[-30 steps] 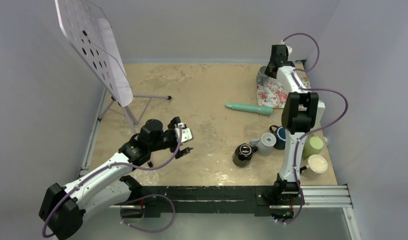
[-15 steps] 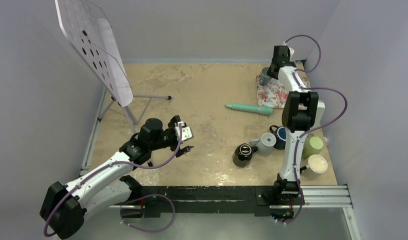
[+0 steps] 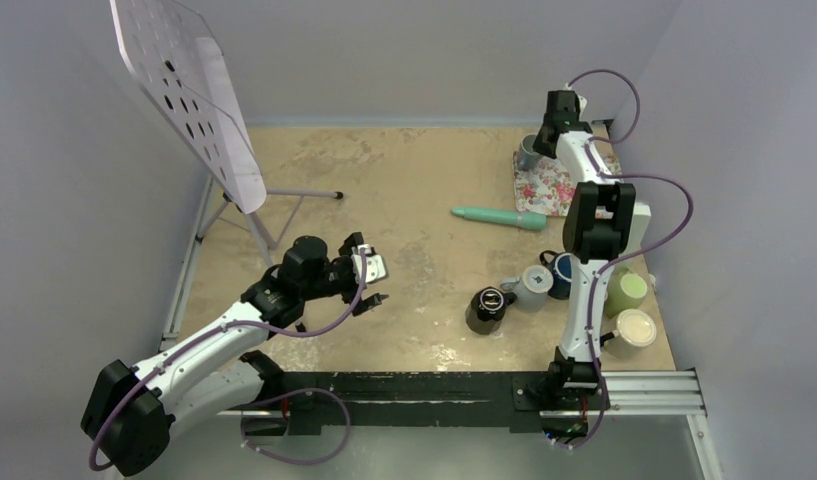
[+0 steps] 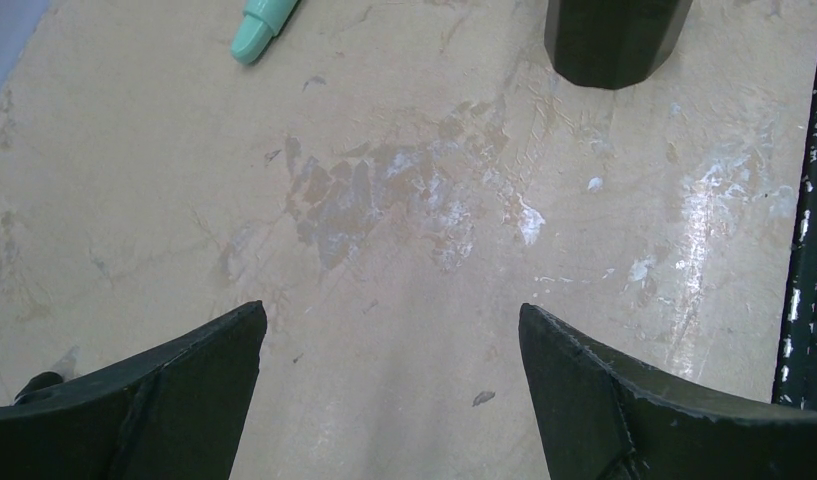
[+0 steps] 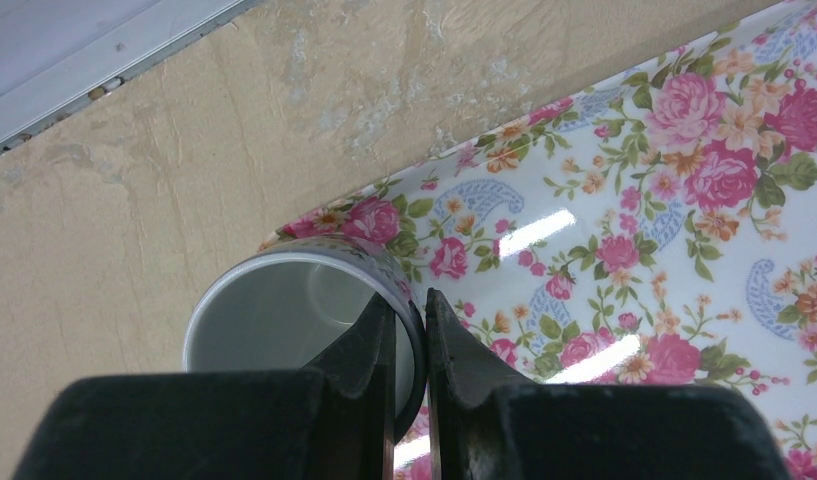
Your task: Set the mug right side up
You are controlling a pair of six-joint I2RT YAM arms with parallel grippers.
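A grey mug (image 3: pixel 527 151) with a white inside (image 5: pixel 284 320) stands mouth up on the edge of a floral mat (image 3: pixel 552 184) at the far right. My right gripper (image 3: pixel 540 143) is shut on the mug's rim (image 5: pixel 409 330), one finger inside the mug and one outside. The floral mat fills the right of the right wrist view (image 5: pixel 664 230). My left gripper (image 3: pixel 369 285) is open and empty, low over the bare table at the near left (image 4: pixel 389 320).
A black mug (image 3: pixel 489 307), a grey mug (image 3: pixel 532 285), a blue mug (image 3: pixel 561 272), a green mug (image 3: pixel 627 291) and a cream cup (image 3: pixel 634 327) cluster at the near right. A teal marker (image 3: pixel 499 216) lies mid-table. A perforated white board on a stand (image 3: pixel 189 100) is far left.
My right gripper has shifted slightly at the far right with the mug in it. The left arm has barely moved.
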